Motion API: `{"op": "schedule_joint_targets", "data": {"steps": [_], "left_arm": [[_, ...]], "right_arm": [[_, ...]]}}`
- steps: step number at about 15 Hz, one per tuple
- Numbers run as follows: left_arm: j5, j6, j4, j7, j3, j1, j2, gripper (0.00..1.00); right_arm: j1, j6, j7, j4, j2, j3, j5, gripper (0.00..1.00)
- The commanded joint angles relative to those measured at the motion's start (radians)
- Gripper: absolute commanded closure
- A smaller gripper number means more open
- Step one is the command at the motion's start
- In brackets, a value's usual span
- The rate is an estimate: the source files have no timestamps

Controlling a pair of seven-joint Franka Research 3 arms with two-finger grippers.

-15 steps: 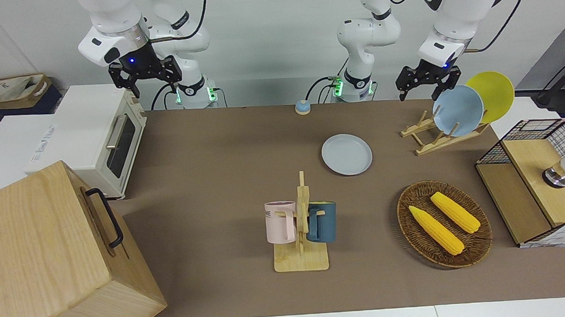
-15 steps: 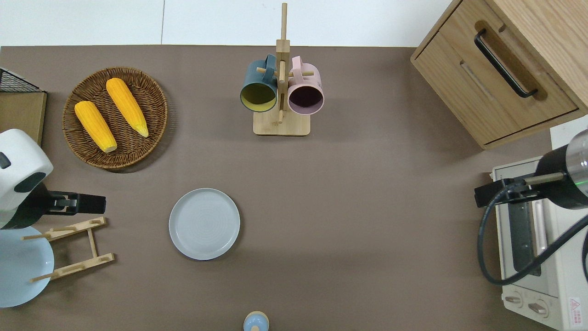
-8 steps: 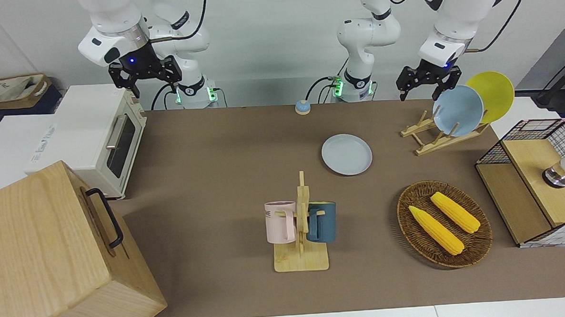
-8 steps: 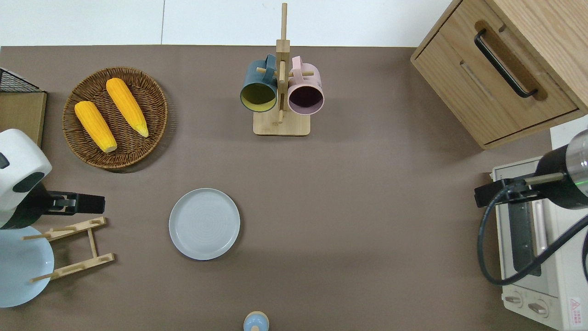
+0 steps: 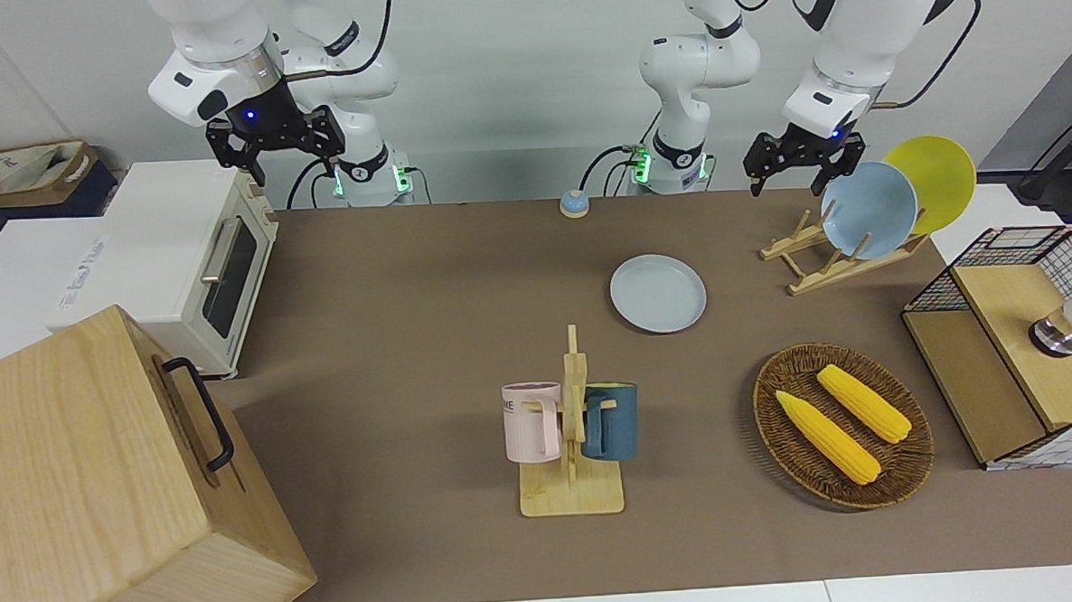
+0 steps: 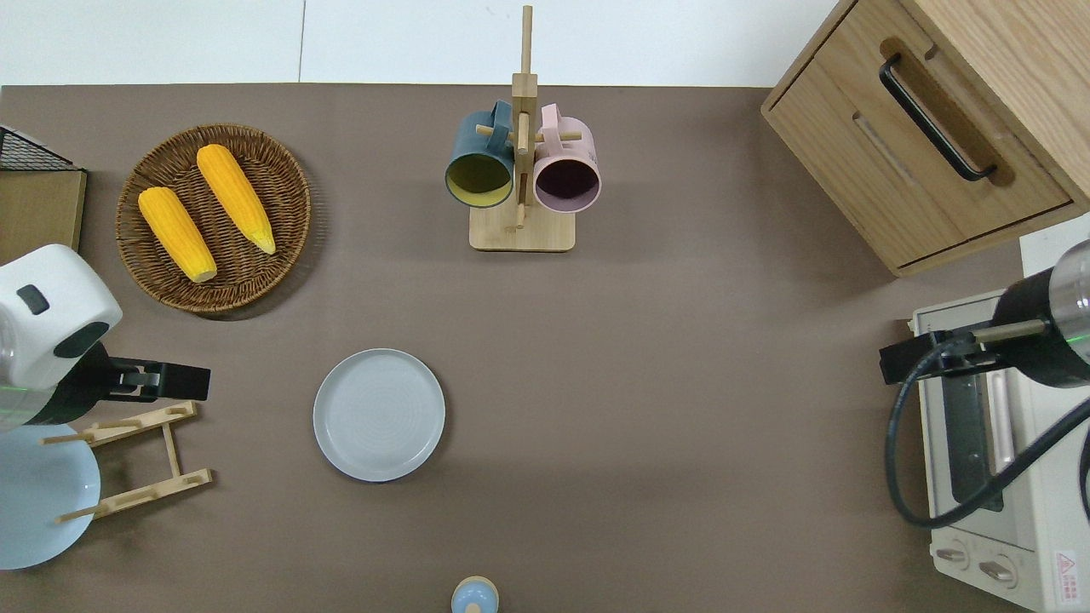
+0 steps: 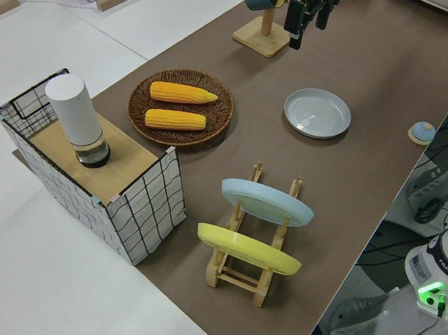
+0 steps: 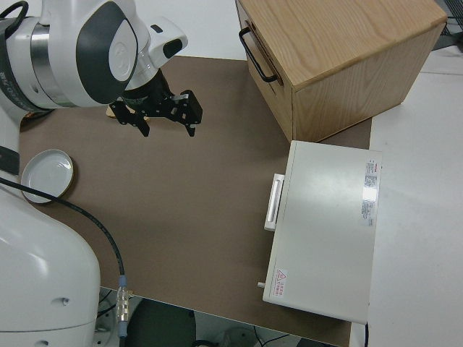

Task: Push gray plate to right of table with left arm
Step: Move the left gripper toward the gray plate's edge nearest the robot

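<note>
The gray plate [image 5: 658,293] lies flat on the brown table [image 5: 426,279], between the mug stand and the robots. It also shows in the overhead view [image 6: 379,415] and the left side view [image 7: 317,113]. My left gripper [image 5: 788,177] is open and empty in the air. In the overhead view it [image 6: 162,381] hangs over the table at the edge of the wooden dish rack [image 6: 136,460], a plate's width from the gray plate, toward the left arm's end. My right gripper [image 5: 274,140] is open and parked.
The dish rack holds a light-blue plate [image 5: 869,210] and a yellow plate [image 5: 933,180]. A wicker basket [image 5: 766,390] holds two corn cobs. A mug stand [image 5: 570,426], a small bell [image 5: 573,203], a toaster oven [image 5: 199,261], a wooden cabinet [image 5: 101,483] and a wire shelf [image 5: 1008,335] stand around.
My left gripper has shifted slightly toward the gray plate. The plate and the right arm have not moved.
</note>
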Motion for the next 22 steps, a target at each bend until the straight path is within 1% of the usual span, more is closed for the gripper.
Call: {"op": "schedule_joint_targets", "data": {"steps": [1, 7, 14, 18, 22], "left_arm": [[-0.006, 0.015, -0.041, -0.027, 0.000, -0.010, -0.005, 0.00], [-0.012, 0.074, -0.112, -0.049, -0.020, -0.012, -0.003, 0.00], [-0.015, 0.143, -0.181, -0.047, -0.020, -0.012, 0.001, 0.00], [-0.018, 0.147, -0.194, -0.047, -0.020, -0.012, 0.000, 0.00], [-0.040, 0.213, -0.260, -0.050, -0.020, -0.012, -0.013, 0.00]], "right_arm": [[-0.019, -0.016, 0.013, 0.009, -0.002, 0.016, 0.004, 0.017], [-0.019, -0.016, 0.013, 0.009, -0.002, 0.016, 0.004, 0.017], [-0.019, -0.016, 0.012, 0.009, -0.002, 0.016, 0.004, 0.017], [-0.020, -0.016, 0.013, 0.009, -0.002, 0.016, 0.004, 0.017], [-0.019, -0.016, 0.012, 0.009, -0.002, 0.016, 0.004, 0.017]]}}
